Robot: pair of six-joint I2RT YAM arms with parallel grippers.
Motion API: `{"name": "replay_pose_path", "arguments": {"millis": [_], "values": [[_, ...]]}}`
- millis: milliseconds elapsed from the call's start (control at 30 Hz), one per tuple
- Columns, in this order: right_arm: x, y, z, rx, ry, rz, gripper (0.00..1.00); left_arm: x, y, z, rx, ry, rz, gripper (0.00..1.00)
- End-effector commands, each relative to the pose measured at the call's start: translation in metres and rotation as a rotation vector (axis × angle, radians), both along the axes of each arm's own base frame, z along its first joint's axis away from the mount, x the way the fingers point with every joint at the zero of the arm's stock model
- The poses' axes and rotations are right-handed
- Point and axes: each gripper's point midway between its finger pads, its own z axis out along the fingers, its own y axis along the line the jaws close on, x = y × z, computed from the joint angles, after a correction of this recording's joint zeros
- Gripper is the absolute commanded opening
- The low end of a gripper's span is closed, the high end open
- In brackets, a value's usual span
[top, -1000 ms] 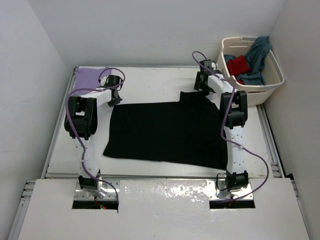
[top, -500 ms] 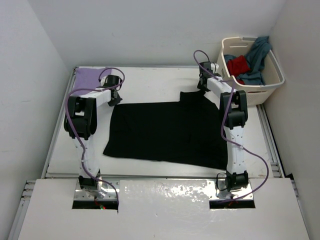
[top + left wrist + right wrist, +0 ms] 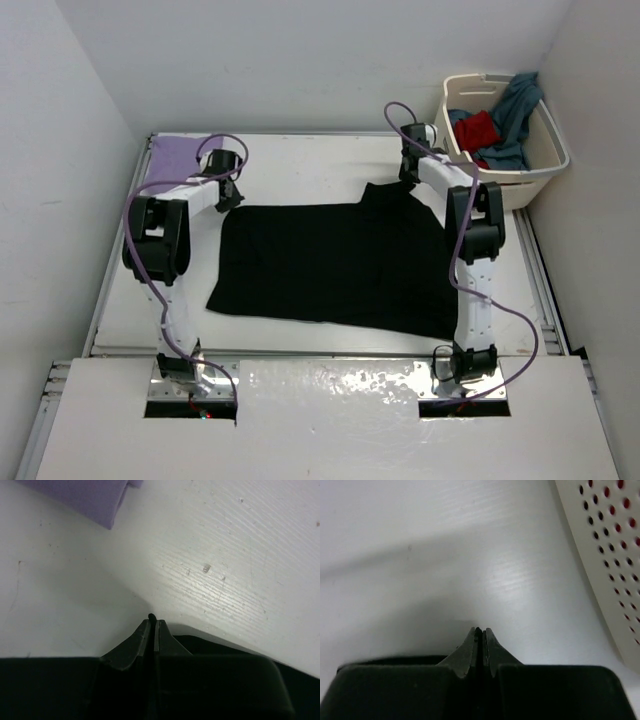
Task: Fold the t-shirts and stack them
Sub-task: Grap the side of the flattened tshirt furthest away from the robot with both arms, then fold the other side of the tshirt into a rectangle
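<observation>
The black t-shirt (image 3: 330, 260) lies spread flat across the middle of the table. My left gripper (image 3: 228, 195) is at its far left corner, shut on the cloth; a nub of black fabric (image 3: 150, 615) pokes out between its tips (image 3: 152, 622). At the shirt's far right edge my right gripper (image 3: 408, 180) is shut too, with a dark sliver of cloth pinched between its tips (image 3: 481, 632). A folded lavender t-shirt (image 3: 170, 155) (image 3: 90, 495) rests at the table's far left corner. The red t-shirt (image 3: 478, 128) and the teal t-shirt (image 3: 515, 105) sit in the basket.
The cream laundry basket (image 3: 545, 160) stands at the far right, on the table, and its perforated wall (image 3: 605, 555) is close to my right gripper. White walls close in on the table at the left and the back.
My right gripper has gone from open to shut at the shirt's far right edge, and that edge has bunched up slightly. The left gripper stays shut on its corner.
</observation>
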Motion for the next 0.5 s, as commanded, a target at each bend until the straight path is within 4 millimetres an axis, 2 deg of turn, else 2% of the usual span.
{"name": "replay_pose_path", "arguments": {"millis": [0, 33, 67, 100, 133, 200, 233, 267, 333, 367, 433, 467], "values": [[-0.008, 0.011, 0.059, -0.021, -0.092, 0.070, 0.00, 0.007, -0.001, 0.037, -0.024, -0.103, -0.012, 0.00], [-0.011, 0.010, 0.082, -0.020, -0.144, 0.067, 0.00, 0.006, -0.001, 0.041, -0.027, -0.112, -0.009, 0.00], [-0.027, 0.009, 0.070, -0.028, -0.110, 0.075, 0.00, 0.004, -0.002, 0.042, -0.029, -0.114, -0.011, 0.00], [-0.033, 0.008, 0.075, -0.032, -0.118, 0.078, 0.00, 0.000, -0.002, 0.039, -0.034, -0.106, -0.014, 0.00], [-0.039, 0.006, 0.094, -0.036, -0.146, 0.075, 0.00, 0.000, -0.003, 0.046, -0.039, -0.122, -0.011, 0.00], [-0.061, 0.003, 0.089, -0.045, -0.107, 0.087, 0.00, -0.004, -0.004, 0.046, -0.044, -0.122, -0.014, 0.00], [-0.069, 0.004, 0.092, -0.042, -0.106, 0.094, 0.00, -0.006, -0.005, 0.050, -0.046, -0.131, -0.019, 0.00], [-0.087, 0.005, 0.096, -0.043, -0.104, 0.107, 0.00, -0.009, -0.006, 0.049, -0.050, -0.129, -0.022, 0.00], [-0.103, 0.006, 0.104, -0.050, -0.118, 0.118, 0.00, -0.012, -0.007, 0.055, -0.050, -0.144, -0.024, 0.00], [-0.121, 0.006, 0.110, -0.058, -0.123, 0.127, 0.00, -0.014, -0.007, 0.055, -0.050, -0.143, -0.024, 0.00], [-0.140, 0.006, 0.114, -0.066, -0.119, 0.131, 0.00, -0.020, -0.006, 0.058, -0.047, -0.146, -0.019, 0.00], [-0.157, 0.001, 0.118, -0.080, -0.124, 0.120, 0.00, -0.026, -0.005, 0.054, -0.046, -0.135, -0.017, 0.00]]}}
